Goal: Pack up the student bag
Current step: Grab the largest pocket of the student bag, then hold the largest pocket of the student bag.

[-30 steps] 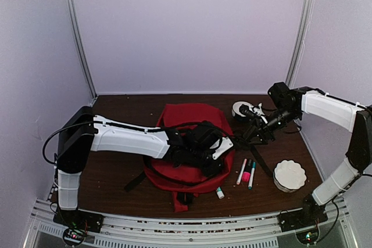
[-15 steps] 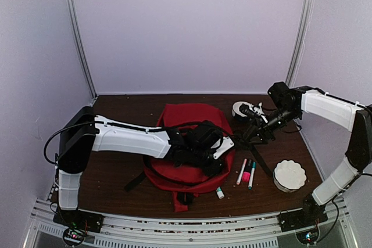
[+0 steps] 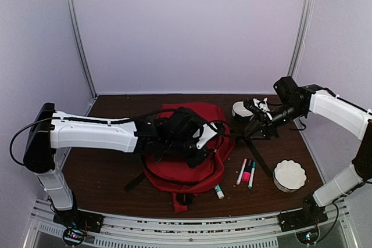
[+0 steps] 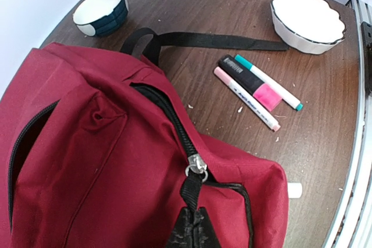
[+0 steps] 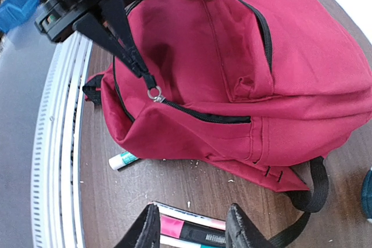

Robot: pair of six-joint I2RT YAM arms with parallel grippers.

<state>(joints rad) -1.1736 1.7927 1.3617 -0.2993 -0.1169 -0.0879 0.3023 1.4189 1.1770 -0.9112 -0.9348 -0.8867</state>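
The student bag (image 3: 185, 171), a red backpack with black zips, lies mid-table; it also fills the left wrist view (image 4: 87, 161) and the right wrist view (image 5: 232, 56). My left gripper (image 3: 216, 133) is shut on the black pull strap (image 4: 195, 193) of the main zip, which runs taut to the metal slider (image 5: 154, 93). The zip behind the slider gapes a little. My right gripper (image 5: 192, 235) hangs open just right of the bag, above three markers (image 5: 186, 227) on the table, with nothing between its fingers (image 5: 143, 232).
The markers (image 3: 247, 172) and a glue stick (image 3: 220, 192) lie right of the bag. A white scalloped bowl (image 3: 289, 175) sits at the front right, a blue-and-white bowl (image 3: 240, 109) behind the right gripper. A black bag strap (image 4: 221, 40) trails across the wood.
My left gripper has shut on the zip pull strap and the left arm has drawn back to the left, dragging the bag's top with it. The right gripper has shifted slightly and its jaws have narrowed a little.
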